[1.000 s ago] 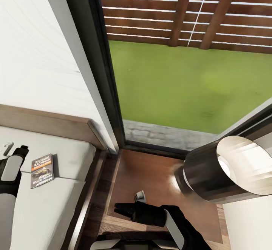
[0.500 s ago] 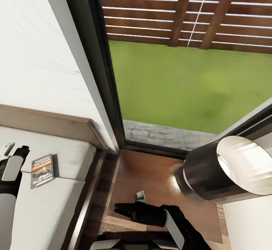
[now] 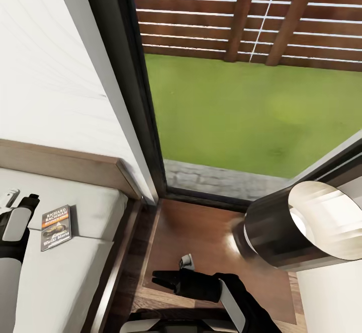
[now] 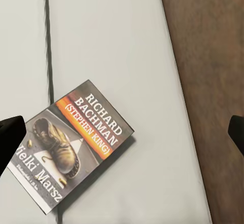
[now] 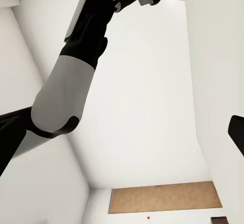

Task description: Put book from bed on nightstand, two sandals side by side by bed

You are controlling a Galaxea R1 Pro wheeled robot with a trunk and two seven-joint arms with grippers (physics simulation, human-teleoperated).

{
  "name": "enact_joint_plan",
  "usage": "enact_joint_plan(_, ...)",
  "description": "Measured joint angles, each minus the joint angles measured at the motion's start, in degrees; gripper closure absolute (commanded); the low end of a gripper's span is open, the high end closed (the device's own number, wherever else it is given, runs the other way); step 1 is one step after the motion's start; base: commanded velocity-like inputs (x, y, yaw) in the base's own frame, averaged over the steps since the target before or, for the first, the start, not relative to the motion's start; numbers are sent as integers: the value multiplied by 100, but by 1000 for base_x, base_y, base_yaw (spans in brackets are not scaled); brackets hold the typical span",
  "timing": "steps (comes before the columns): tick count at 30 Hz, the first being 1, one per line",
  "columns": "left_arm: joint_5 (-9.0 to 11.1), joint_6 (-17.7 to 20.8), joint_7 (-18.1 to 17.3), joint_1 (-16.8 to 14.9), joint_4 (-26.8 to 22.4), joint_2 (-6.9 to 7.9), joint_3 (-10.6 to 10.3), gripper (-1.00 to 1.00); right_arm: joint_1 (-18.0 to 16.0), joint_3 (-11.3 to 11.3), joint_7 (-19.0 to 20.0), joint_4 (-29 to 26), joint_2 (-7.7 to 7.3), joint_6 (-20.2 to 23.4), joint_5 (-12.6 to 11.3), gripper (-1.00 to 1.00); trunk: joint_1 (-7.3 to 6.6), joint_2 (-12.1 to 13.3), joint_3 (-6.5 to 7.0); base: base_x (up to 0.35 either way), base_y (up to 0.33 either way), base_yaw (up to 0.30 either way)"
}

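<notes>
Hardly anything has shifted: our left gripper (image 4: pixel 122 130) hovers with jaws apart over the book (image 3: pixel 56 227) flat on the bed (image 3: pixel 95 212), our right gripper (image 3: pixel 173 275), spread unclear, over the nightstand (image 3: pixel 201 232), and we risk sliding the thin cover instead of pinching it.

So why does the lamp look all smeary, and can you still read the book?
In the head view the lamp sits very close to the camera, so its dark shade looks big and streaky, with a bright glowing inside. In the left wrist view the book is sharp, its white lettering easy to read.
</notes>
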Motion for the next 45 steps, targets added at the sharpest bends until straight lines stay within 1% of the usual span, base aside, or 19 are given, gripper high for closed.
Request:
enact_joint_plan(27, 0, 0, 0, 0, -8, 1, 2, -100, 0, 0, 0, 0, 0, 0, 1, -100, 594, -1083, -485, 0, 0, 0)
enact_joint_plan(38, 0, 0, 0, 0, -9, -2, 0, -100, 0, 0, -5, 0, -1, 0, 0, -100, 594, -1085, -486, 0, 0, 5)
enact_joint_plan(45, 0, 0, 0, 0, -8, -2, 2, -100, 0, 0, -8, 0, 0, 3, 1, -100, 594, -1085, -499, 0, 0, 142)
